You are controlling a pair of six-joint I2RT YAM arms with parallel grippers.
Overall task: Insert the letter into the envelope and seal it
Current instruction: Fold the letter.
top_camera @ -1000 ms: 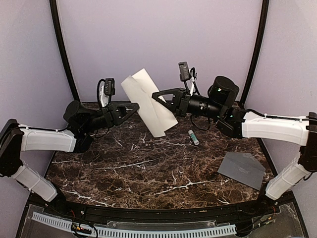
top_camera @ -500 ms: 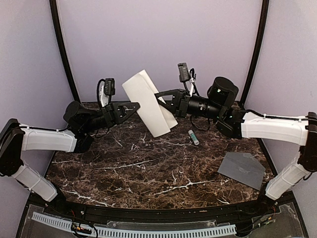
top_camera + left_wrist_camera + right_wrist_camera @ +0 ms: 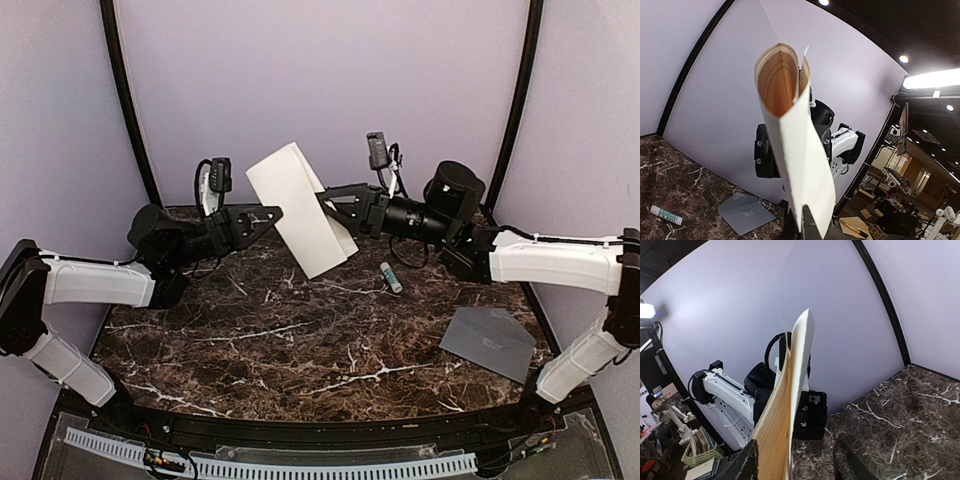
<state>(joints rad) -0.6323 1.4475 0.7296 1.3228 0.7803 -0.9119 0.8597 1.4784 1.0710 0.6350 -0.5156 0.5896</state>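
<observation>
Pinching folded letter [image 3: 295, 195] edge, left gripper [image 3: 274, 212] pressed together; right gripper [image 3: 324, 199] spread, straddling letter.

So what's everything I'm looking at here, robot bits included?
letter: one, cream, folded over, held in the air above the back of the table
envelope: one, slate grey, flat on the table's near right part
glue stick: one, white and green, lying on the table right of centre
table: one, dark brown marble with white veins
walls: lilac, behind and at both sides
left tool: one, black, shut on the letter's left edge
right tool: one, black, open, fingers either side of the letter's right edge
</observation>
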